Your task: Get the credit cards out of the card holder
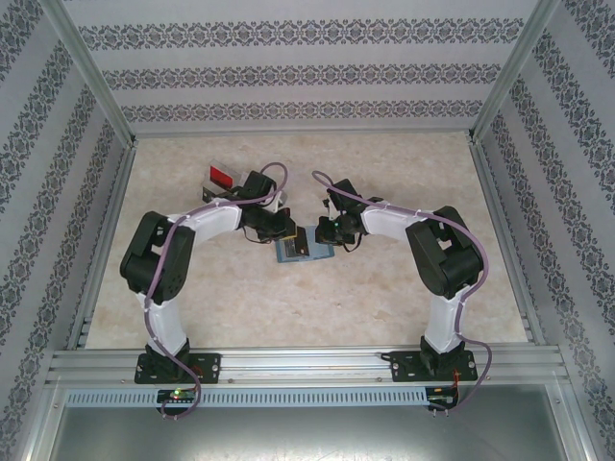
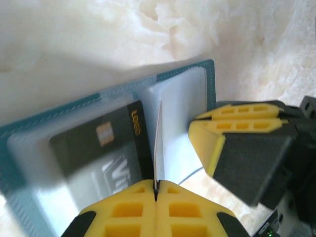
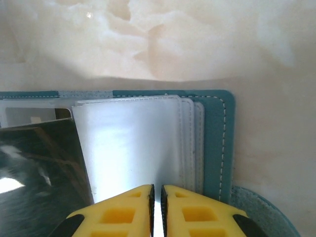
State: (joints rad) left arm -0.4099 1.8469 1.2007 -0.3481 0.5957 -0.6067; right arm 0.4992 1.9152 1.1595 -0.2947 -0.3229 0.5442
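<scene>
My left gripper (image 2: 155, 191) tight on one upright sleeve (image 2: 158, 143) of the holder (image 2: 211, 79), centre of table (image 1: 384, 307); right gripper (image 3: 156, 192) slightly open, tips on holder.

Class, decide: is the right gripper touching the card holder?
Touching. In the right wrist view the right gripper touches a clear sleeve of the card holder with its fingertips.

Card holder (image 1: 302, 254): slots too small to tell from above. Dark card (image 2: 94, 145): blurred, print unreadable.
</scene>
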